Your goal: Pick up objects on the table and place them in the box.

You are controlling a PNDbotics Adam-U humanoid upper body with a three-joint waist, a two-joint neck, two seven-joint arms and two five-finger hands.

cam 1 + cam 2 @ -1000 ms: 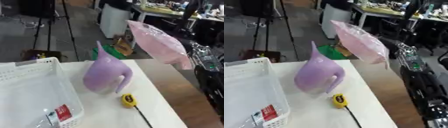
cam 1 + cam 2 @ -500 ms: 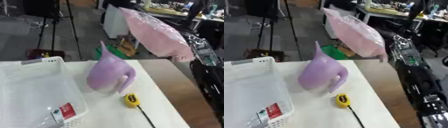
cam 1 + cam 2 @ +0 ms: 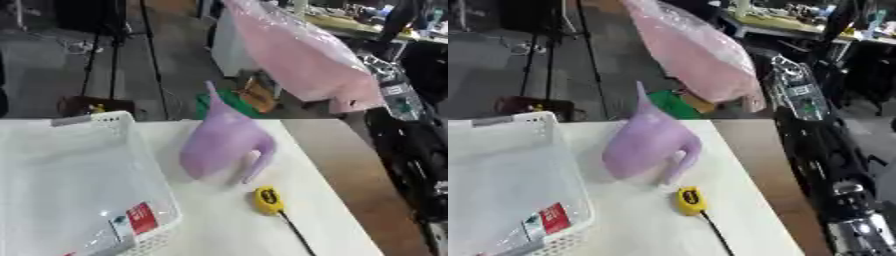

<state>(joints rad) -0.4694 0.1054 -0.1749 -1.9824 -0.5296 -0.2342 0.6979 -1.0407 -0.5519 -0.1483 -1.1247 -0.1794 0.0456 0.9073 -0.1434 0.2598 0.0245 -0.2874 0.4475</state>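
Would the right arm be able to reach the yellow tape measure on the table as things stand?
Probably yes: the yellow tape measure lies in the open on the table, beside the purple watering can, but the arm holds a pink bag.

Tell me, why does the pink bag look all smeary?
In the left eye view the pink bag held high is blurred, probably from motion; in the right eye view the purple watering can and yellow tape measure look soft too, with faint shadows on the table.

pink bag (image 3: 306,60) top cropped, right hand perhaps hidden behind
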